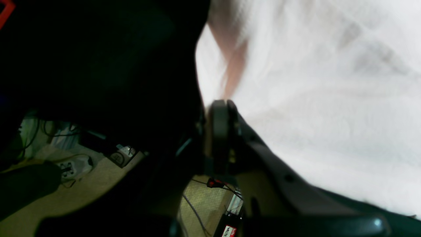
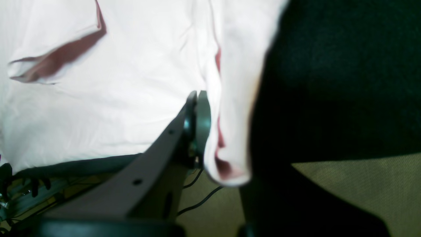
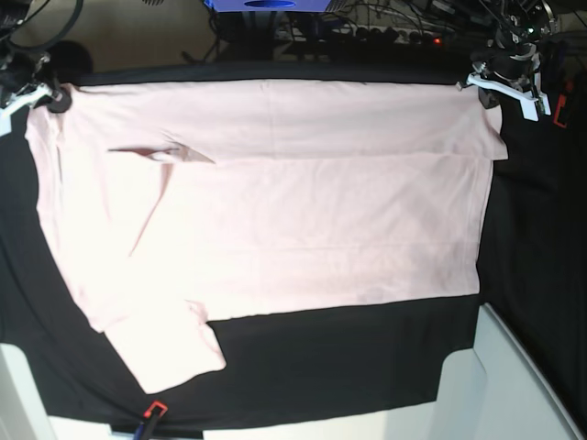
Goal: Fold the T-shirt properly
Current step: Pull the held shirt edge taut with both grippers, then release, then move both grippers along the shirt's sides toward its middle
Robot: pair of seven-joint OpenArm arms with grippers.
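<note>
**Both pincers clamp the far edge of the spread T-shirt**

At the near edge of the base view, toward 6 o'clock, the black cloth (image 3: 348, 353) covering the desk lies bare, with a small red clip (image 3: 154, 409) at its front hem near 7 o'clock. Just beyond it a short sleeve of the pale pink T-shirt (image 3: 275, 229) juts toward 7 o'clock. The T-shirt lies flat and plain side up across the middle of the desk, its long axis running from 9 to 3 o'clock, with a strip along the far side folded over onto the body.

At the far corners the two arms meet the fabric. The right pincer (image 2: 197, 98), at 10 o'clock in the base view, has its jaws pressed together on the T-shirt's edge, a fold of cloth hanging beside it over the desk rim. The left pincer (image 1: 221, 107), at 2 o'clock, is likewise closed tight on the far hem. Beyond the desk, cables (image 3: 385, 23) lie on the floor.
</note>
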